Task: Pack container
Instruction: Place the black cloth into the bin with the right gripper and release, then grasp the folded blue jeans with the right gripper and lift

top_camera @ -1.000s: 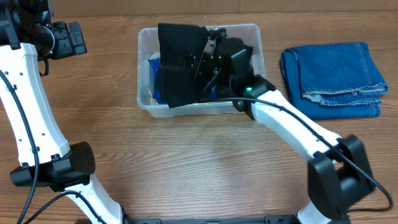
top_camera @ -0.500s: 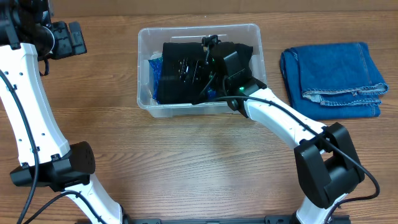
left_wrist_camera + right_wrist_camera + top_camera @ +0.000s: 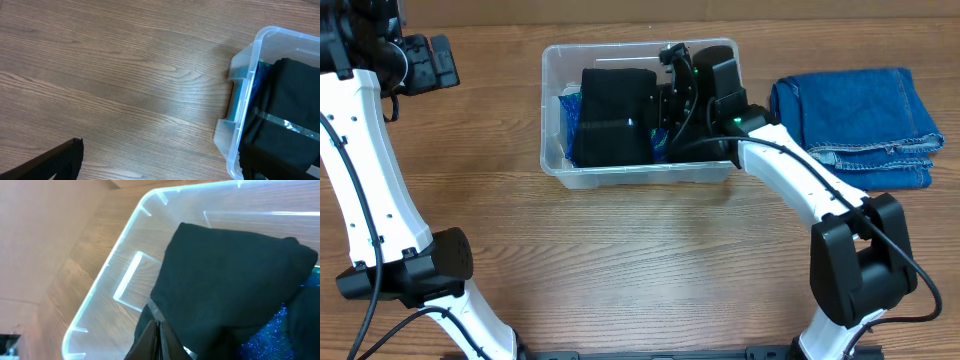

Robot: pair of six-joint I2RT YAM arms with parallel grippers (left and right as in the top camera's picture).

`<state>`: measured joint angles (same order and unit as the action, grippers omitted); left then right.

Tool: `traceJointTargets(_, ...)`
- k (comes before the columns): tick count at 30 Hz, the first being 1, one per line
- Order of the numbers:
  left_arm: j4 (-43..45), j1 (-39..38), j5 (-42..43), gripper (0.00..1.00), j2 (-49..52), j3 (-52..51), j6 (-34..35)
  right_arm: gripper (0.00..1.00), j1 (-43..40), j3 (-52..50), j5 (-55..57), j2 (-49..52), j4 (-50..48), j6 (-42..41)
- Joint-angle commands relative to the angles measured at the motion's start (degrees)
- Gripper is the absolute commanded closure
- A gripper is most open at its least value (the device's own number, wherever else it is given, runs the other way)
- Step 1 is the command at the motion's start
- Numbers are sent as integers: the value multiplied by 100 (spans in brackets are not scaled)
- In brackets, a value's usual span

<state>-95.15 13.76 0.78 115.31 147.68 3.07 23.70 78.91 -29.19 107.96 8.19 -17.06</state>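
Since the container (image 3: 620, 177) sits at the upper middle of the overhead frame, you have open wood-grain bench (image 3: 620, 265) across the lower half and to its left. It is clear plastic, rectangular, with rounded corners and a thick rim. Its right wall lies near a folded blue denim piece (image 3: 855, 120), with only a narrow strip of bench between them.

A black folded cloth (image 3: 615, 115), matte and soft-edged, fills the left and middle of the container. A glittery blue fabric (image 3: 570, 112) shows beside it against the left wall.

Your right tool (image 3: 157, 329) is inside the right part of the container, its fingers pressed together into a thin wedge over the black cloth. Whether any cloth is caught between them, you cannot tell.

Your left tool (image 3: 438, 62) hangs at the upper left, well apart from the container, and is spread. In the left wrist view, one dark ribbed finger (image 3: 50, 162) sits in the lower left corner with bare wood across the middle.
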Motion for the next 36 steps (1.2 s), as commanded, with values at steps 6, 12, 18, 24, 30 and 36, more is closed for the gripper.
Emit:
traceJointTargets(6, 7, 9, -33, 0, 42, -22, 79, 96, 170, 173, 667, 675, -146, 79)
traceJointTargets(12, 7, 9, -33, 0, 42, -22, 79, 96, 168, 179, 669, 1329, -146, 103)
traceJointTargets(18, 7, 9, -33, 0, 42, -22, 79, 94, 168, 1792, 664, 1172, 1613, 518)
traceJointTargets(24, 4, 9, -33, 0, 42, -20, 79, 4, -243, 3460, 664, 721, 3915, 511)
traceJointTargets(30, 7, 9, -33, 0, 42, -22, 79, 0, -1775, 3497, 372, -28, 5368, 358)
traceJointTargets(36, 7, 9, -33, 0, 42, -22, 81, 0, -3770, 3462, 981, -48, 7163, -852)
